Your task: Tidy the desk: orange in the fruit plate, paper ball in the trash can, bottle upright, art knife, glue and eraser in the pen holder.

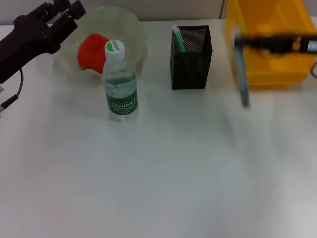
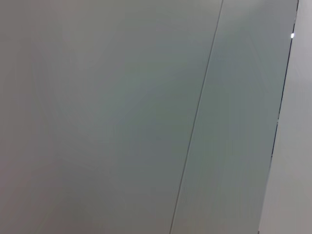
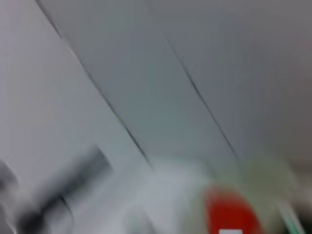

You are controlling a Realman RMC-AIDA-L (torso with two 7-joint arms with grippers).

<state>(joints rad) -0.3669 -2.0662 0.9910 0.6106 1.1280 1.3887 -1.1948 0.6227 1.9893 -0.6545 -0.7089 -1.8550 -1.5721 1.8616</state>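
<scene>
Left gripper (image 1: 62, 12) raised over the near-left rim of the fruit plate (image 1: 133, 29); fingers dark and bunched, partly parted. Right gripper (image 1: 277, 43) blurred, over the yellow trash can (image 1: 262, 74), right of the pen holder (image 1: 191, 57); a grey strip-like thing (image 1: 241, 74) hangs down from it, long axis near vertical, lower end toward the desk (image 1: 158, 173) — held in the nearly closed jaws. Orange (image 1: 90, 52) sits in the fruit plate, left of the pen holder. Bottle (image 1: 119, 82) stands upright, long axis vertical, white-and-green cap up, just in front of the plate and left of the pen holder. Pen holder upright, black mesh, a green-and-white stick (image 1: 178, 38) leaning in its left rear corner, top end up. Left wrist view shows only plain grey panels. Right wrist view smeared: an orange blob (image 3: 229, 209), probably the orange.
</scene>
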